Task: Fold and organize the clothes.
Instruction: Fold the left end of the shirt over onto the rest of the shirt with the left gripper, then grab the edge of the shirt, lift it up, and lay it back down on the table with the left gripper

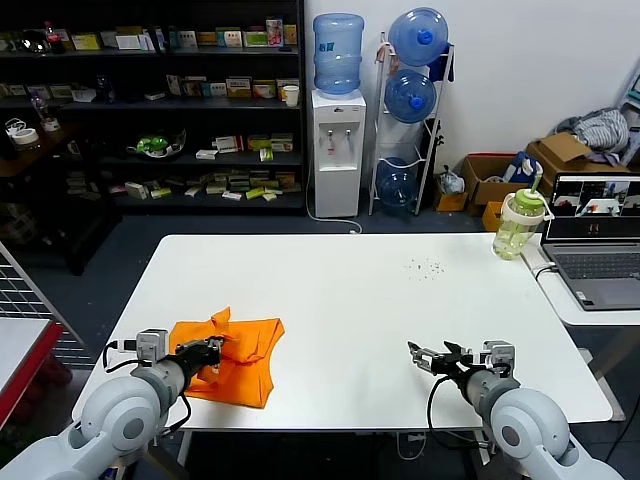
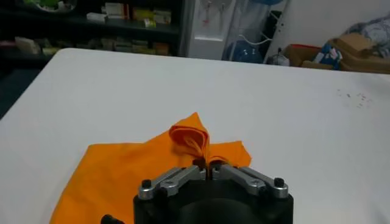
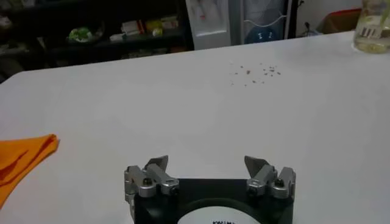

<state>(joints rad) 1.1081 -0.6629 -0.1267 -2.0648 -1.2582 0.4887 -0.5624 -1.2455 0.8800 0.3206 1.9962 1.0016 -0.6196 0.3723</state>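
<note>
The bright orange T-shirt [image 1: 235, 355] lies crumpled and partly folded on the white table [image 1: 370, 290] near its front left corner. My left gripper [image 1: 214, 352] is shut on a bunched fold of the shirt [image 2: 190, 139] and holds that fold pinched up off the table. My right gripper [image 1: 428, 357] is open and empty, low over the table near the front right, well apart from the shirt. A corner of the shirt shows at the edge of the right wrist view [image 3: 24, 157]. No lettering shows on the shirt.
A green water bottle [image 1: 521, 224] stands at the table's back right corner beside a laptop [image 1: 596, 240] on a side desk. Small dark crumbs [image 1: 425, 267] lie on the table's far right. Shelves, a water dispenser [image 1: 336, 150] and boxes stand behind.
</note>
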